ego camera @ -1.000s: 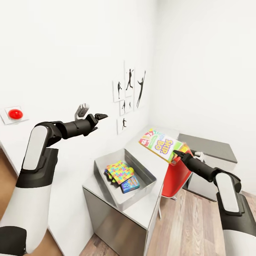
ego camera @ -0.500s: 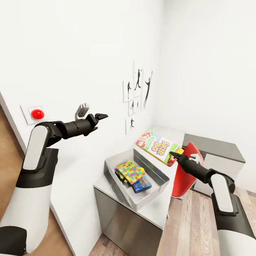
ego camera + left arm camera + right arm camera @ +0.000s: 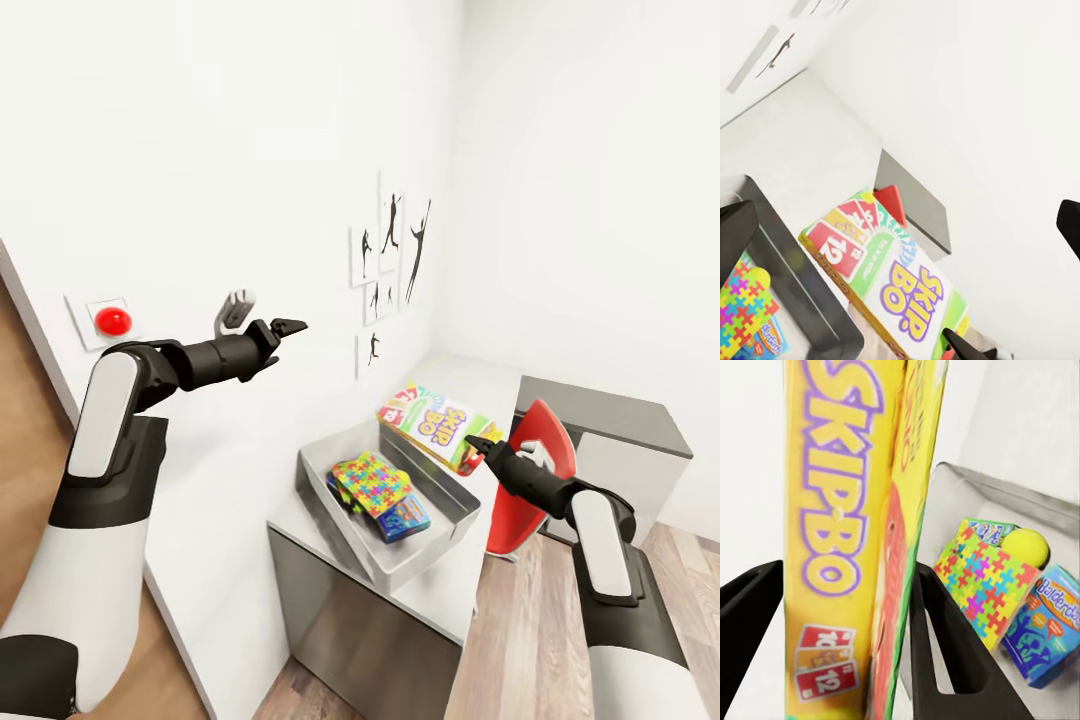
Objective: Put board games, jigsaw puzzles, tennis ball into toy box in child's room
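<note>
Head view: right gripper (image 3: 476,447) pinches the Skip-Bo game (image 3: 433,424) just beyond the toy box (image 3: 440,478), above the table (image 3: 445,588).
Left wrist view: left gripper's fingers (image 3: 736,229) are spread, holding nothing.
Right wrist view: jigsaw puzzle (image 3: 979,584), tennis ball (image 3: 1028,547) and Balderdash game (image 3: 1045,623) are already boxed; Skip-Bo remains.

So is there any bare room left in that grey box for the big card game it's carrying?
Some. The light grey toy box is crowded in the middle: the colourful jigsaw puzzle, the blue game box and the yellow-green tennis ball. Bare floor remains along its walls. The right gripper holds the Skip-Bo game above the far rim.
</note>
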